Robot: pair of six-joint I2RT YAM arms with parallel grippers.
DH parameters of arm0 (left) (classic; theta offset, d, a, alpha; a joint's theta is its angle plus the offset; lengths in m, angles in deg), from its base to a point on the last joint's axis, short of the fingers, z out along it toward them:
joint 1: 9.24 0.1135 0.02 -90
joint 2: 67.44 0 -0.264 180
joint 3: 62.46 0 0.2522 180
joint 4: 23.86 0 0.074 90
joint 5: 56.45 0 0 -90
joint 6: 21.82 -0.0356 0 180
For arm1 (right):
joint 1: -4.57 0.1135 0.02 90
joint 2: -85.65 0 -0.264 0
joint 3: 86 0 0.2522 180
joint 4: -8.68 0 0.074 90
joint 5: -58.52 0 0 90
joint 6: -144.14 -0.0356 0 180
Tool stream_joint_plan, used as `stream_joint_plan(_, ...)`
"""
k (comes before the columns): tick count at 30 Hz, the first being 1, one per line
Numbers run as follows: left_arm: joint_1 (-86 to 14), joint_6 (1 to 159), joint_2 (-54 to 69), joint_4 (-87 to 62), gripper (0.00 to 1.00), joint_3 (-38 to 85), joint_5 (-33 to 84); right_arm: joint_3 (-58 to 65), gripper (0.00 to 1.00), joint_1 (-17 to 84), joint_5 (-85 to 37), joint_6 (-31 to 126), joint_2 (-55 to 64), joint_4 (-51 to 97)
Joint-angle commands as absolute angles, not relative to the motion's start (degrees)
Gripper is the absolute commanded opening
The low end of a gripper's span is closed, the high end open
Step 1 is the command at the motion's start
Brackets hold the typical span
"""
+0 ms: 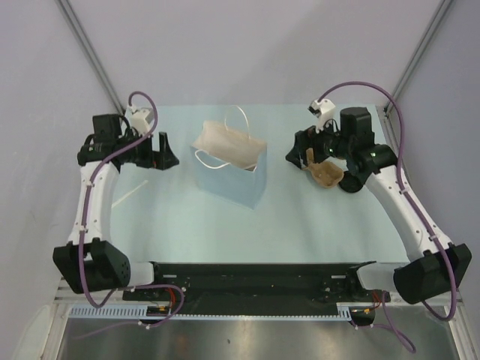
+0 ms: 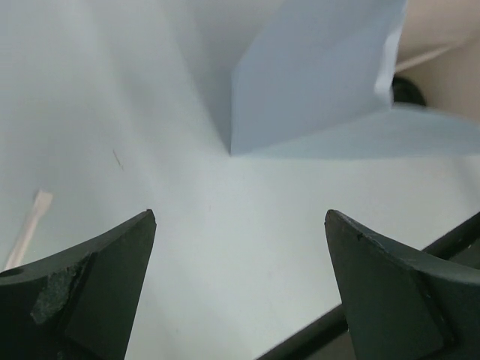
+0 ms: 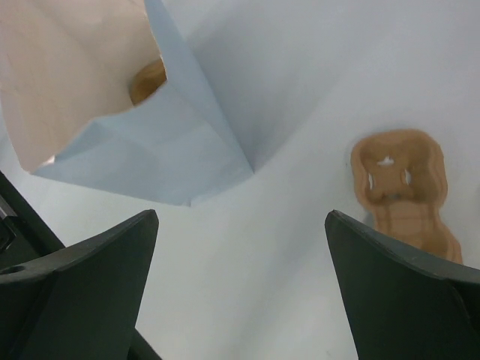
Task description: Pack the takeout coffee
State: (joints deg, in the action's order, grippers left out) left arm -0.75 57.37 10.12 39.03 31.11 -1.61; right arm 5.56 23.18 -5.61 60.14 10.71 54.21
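Observation:
The light-blue paper bag (image 1: 229, 171) with white handles stands mid-table, its mouth tipped toward the far side. In the right wrist view a tan rounded piece, apparently the coffee cup (image 3: 148, 79), shows inside the bag (image 3: 161, 142). In the left wrist view a small dark round shape, perhaps the black lid (image 2: 407, 90), shows at the edge of the bag (image 2: 315, 75). My left gripper (image 1: 168, 154) (image 2: 240, 225) is open and empty, left of the bag. My right gripper (image 1: 295, 154) (image 3: 240, 225) is open and empty, right of the bag.
The brown moulded-pulp carrier (image 1: 327, 177) (image 3: 401, 187) lies on the table under my right wrist, right of the bag. A thin wooden stirrer (image 2: 30, 225) lies on the table left of the bag. A black rail (image 1: 255, 274) runs along the near edge.

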Motion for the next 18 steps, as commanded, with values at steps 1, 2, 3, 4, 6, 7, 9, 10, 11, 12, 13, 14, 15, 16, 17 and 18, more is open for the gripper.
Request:
stream_joint_plan(1, -1.1, 53.3, 1.3, 39.6, 1.00, 22.2, 3.8, -0.1, 1.00, 19.7, -6.2, 57.1, 18.0, 53.2)
stream_joint_plan(2, -1.1, 52.7, 0.0, 39.1, 1.00, 20.4, 4.2, -1.4, 1.00, 18.8, -6.3, 57.0, 19.4, 53.8)
stream_joint_plan(3, -1.2, 52.3, -2.3, 38.6, 0.99, 16.7, 4.5, -2.8, 1.00, 18.1, -6.7, 57.0, 21.7, 54.3)
stream_joint_plan(4, -1.2, 51.7, -3.4, 37.9, 1.00, 14.9, 4.4, -5.0, 1.00, 16.5, -6.7, 57.0, 23.2, 54.6)
stream_joint_plan(6, -2.0, 50.4, -6.4, 37.8, 1.00, 9.9, 4.2, -7.2, 1.00, 14.8, -6.4, 58.0, 25.4, 56.8)
stream_joint_plan(7, -2.6, 50.2, -7.4, 37.5, 1.00, 8.4, 5.2, -8.3, 1.00, 14.1, -6.6, 59.1, 27.9, 57.6)
stream_joint_plan(9, -5.1, 50.9, -10.6, 36.7, 0.99, 4.3, 9.1, -11.7, 1.00, 12.2, -7.8, 61.8, 30.3, 60.0)
stream_joint_plan(10, -5.2, 51.5, -11.5, 34.9, 1.00, 3.5, 9.6, -12.8, 1.00, 11.6, -7.9, 62.5, 32.4, 60.7)
stream_joint_plan(11, -5.5, 51.2, -12.1, 34.3, 1.00, 3.2, 9.5, -14.6, 1.00, 10.2, -8.2, 62.7, 33.7, 62.0)
stream_joint_plan(12, -5.8, 51.5, -13.0, 33.7, 1.00, 2.8, 10.2, -15.5, 1.00, 9.5, -7.8, 62.6, 34.7, 62.6)
stream_joint_plan(13, -6.0, 51.8, -13.2, 33.4, 1.00, 2.5, 10.4, -16.1, 1.00, 8.9, -7.3, 62.6, 36.4, 63.7)
stream_joint_plan(14, -6.2, 52.3, -13.5, 33.1, 1.00, 2.1, 11.0, -16.9, 1.00, 7.9, -7.0, 62.3, 37.2, 64.2)
stream_joint_plan(15, -6.2, 52.5, -13.6, 32.8, 0.99, 1.9, 11.4, -17.2, 1.00, 7.3, -6.2, 61.8, 38.0, 64.5)
stream_joint_plan(16, -6.3, 52.6, -13.6, 32.7, 0.99, 1.9, 11.8, -17.4, 1.00, 6.9, -5.9, 61.7, 38.8, 65.2)
stream_joint_plan(17, -6.5, 52.8, -13.8, 32.8, 0.99, 1.9, 12.1, -17.6, 1.00, 6.4, -5.6, 61.7, 39.7, 65.3)
stream_joint_plan(18, -6.6, 53.1, -14.3, 32.4, 1.00, 1.9, 12.4, -17.6, 1.00, 5.8, -5.6, 61.7, 40.1, 65.6)
